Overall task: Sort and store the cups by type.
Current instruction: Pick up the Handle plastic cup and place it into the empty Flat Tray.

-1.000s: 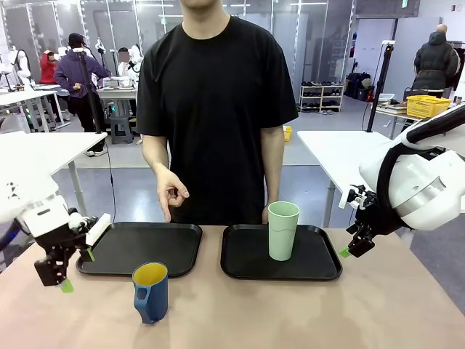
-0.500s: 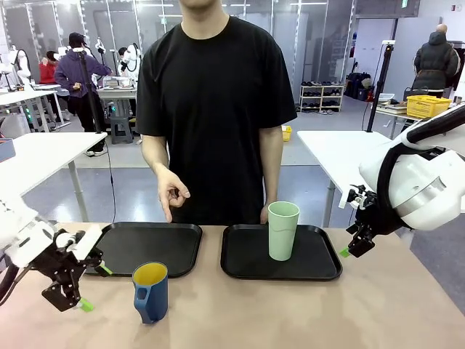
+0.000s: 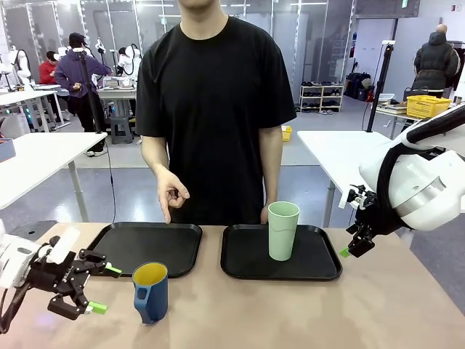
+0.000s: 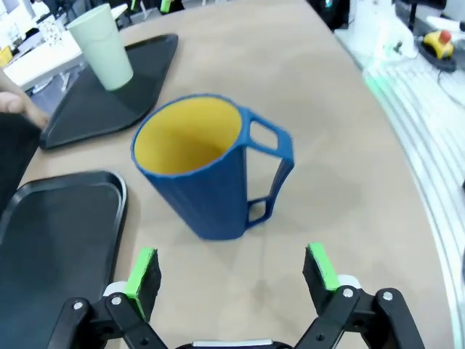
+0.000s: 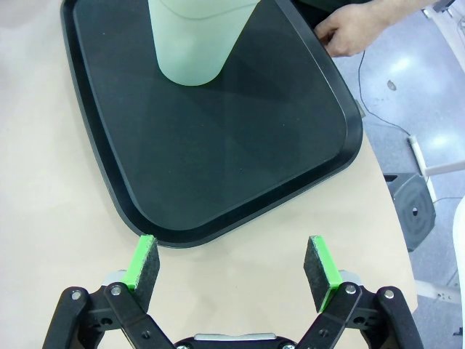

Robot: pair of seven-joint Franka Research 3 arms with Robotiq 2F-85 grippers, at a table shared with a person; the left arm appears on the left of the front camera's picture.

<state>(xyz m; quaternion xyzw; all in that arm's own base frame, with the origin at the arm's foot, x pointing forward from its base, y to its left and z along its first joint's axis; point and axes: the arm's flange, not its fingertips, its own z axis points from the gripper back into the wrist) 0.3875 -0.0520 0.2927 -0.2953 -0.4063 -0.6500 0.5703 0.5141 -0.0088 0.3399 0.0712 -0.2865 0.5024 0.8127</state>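
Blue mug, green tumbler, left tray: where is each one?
Blue mug (image 4: 211, 196), left wrist view, on its outer wall.
Green tumbler (image 3: 283, 236), front view, on its side wall.
Left tray (image 3: 145, 243), front view, on its bare floor.

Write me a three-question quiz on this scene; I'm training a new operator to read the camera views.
1. True or false: the green tumbler stands on the right tray.
2. Where is the blue mug? A) in the person's hand; B) on the bare table, on the robot's side of the left tray; C) inside the tumbler.
3. Fill in: the left gripper, facing the mug, has its fingers ___ (open or shut).

Key: 1 true; 2 B; 3 open.
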